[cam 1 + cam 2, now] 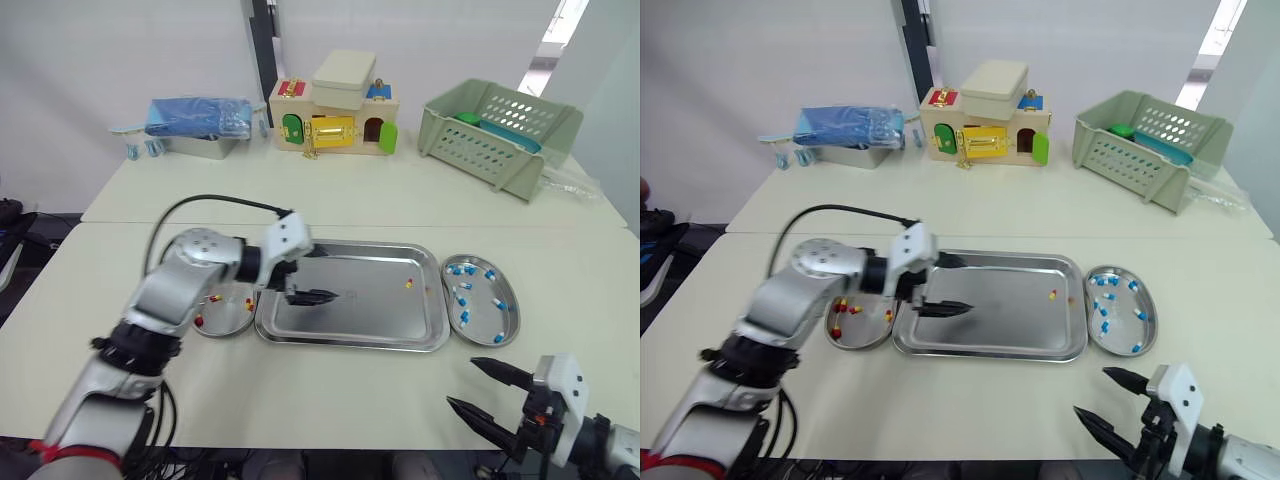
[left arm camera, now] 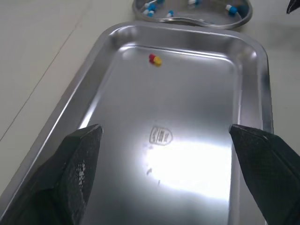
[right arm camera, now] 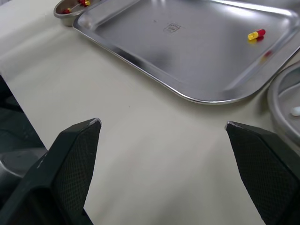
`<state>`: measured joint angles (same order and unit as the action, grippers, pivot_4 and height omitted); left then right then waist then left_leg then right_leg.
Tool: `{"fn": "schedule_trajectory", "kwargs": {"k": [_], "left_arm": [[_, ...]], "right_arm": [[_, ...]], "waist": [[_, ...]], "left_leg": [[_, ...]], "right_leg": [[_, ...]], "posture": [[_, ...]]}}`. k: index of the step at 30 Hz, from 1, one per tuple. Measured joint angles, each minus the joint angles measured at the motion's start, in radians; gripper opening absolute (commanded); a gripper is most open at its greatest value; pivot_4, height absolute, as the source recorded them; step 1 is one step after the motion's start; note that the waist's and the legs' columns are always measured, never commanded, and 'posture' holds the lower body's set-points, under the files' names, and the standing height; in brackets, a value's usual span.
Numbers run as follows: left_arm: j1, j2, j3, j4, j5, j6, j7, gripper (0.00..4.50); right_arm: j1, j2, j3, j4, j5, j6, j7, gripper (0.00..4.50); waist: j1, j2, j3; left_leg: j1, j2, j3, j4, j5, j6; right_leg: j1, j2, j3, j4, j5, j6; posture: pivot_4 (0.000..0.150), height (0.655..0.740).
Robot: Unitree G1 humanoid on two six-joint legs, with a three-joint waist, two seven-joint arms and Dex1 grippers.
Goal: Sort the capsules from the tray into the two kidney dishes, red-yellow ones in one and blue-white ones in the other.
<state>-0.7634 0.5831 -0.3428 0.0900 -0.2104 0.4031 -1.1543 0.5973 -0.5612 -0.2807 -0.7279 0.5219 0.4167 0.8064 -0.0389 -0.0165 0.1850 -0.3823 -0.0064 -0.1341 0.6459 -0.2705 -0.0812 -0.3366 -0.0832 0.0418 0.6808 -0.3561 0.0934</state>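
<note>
Red-yellow capsule (image 2: 155, 59), a single one, lay on the rectangular stainless-steel tray (image 1: 350, 345), well ahead of the left claw (image 2: 164, 127) and apart from its tips, toward the tray's far end. Left claw hung low over the near-left part of the tray, fingers spread wide, holding nothing. Small steel kidney dish (image 1: 222, 333) with several red-yellow capsules sat just behind and outboard of that claw, touching the tray edge. Right claw (image 1: 460, 382) was released too, empty, over bare cream tabletop (image 1: 330, 390). The second steel kidney dish (image 1: 485, 325), holding the blue-white capsules, sat ahead of the right claw, beside the tray's other end. No blue-white capsule seen on the tray, so that colour looked done. Judged nearly finished: one red-yellow capsule left to pick and carry back to the dish by the left claw. Left claw seemed better placed for it, though the reach across the tray was long.
</note>
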Motion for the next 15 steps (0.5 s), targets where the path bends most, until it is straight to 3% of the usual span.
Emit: {"fn": "schedule_trajectory", "kwargs": {"k": [6, 15], "left_arm": [[-0.139, -0.208, -0.054, 0.311, 0.102, -0.152, 0.014, 4.47], [-0.212, -0.387, -0.068, 0.593, 0.197, -0.294, 0.043, 4.47]], "right_arm": [[-0.004, 0.062, 0.069, -0.005, -0.080, -0.042, -0.097, 4.50], [-0.001, 0.091, 0.114, -0.016, -0.108, -0.059, -0.164, 4.50]], "waist": [[-0.001, 0.000, 0.000], [-0.001, 0.000, 0.000]], "left_leg": [[-0.001, 0.000, 0.000, 0.000, 0.000, 0.000], [-0.001, 0.000, -0.001, 0.000, 0.000, 0.000]], "right_leg": [[-0.001, 0.000, 0.000, 0.000, 0.000, 0.000], [-0.001, 0.000, 0.000, 0.000, 0.000, 0.000]], "posture": [[0.150, 0.7400], [0.150, 0.7400]]}}
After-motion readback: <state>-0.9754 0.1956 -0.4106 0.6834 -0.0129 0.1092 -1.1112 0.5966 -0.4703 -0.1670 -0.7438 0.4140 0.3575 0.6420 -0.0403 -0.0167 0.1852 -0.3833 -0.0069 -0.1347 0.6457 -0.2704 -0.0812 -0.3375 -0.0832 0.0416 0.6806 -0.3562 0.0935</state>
